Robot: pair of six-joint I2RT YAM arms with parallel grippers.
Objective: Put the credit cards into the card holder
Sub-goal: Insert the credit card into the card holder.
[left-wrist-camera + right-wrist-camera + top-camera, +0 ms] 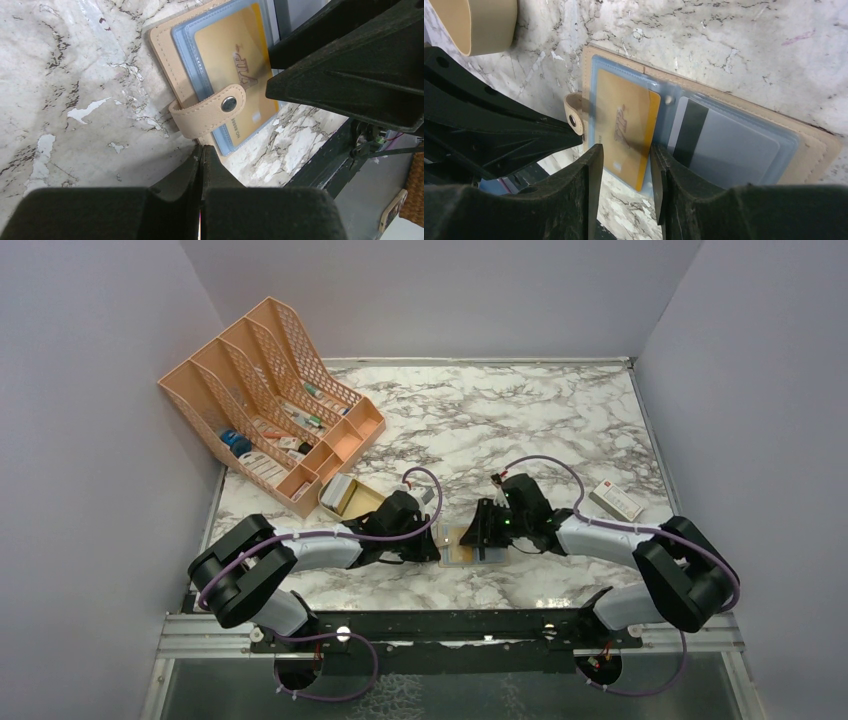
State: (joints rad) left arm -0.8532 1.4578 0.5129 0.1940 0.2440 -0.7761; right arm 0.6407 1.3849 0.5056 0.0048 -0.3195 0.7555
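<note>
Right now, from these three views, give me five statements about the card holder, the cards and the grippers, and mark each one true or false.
1. The card holder lies open on the marble table. True.
2. The gold card lies loose on the table. False: it sits in one of the card holder's clear pockets.
3. The left gripper is shut. True.
4. The white box stands in the orange file rack. False: it lies on the table at the right, outside the file rack.
5. A grey card with a dark stripe fills the pocket beside the gold card. True.
</note>
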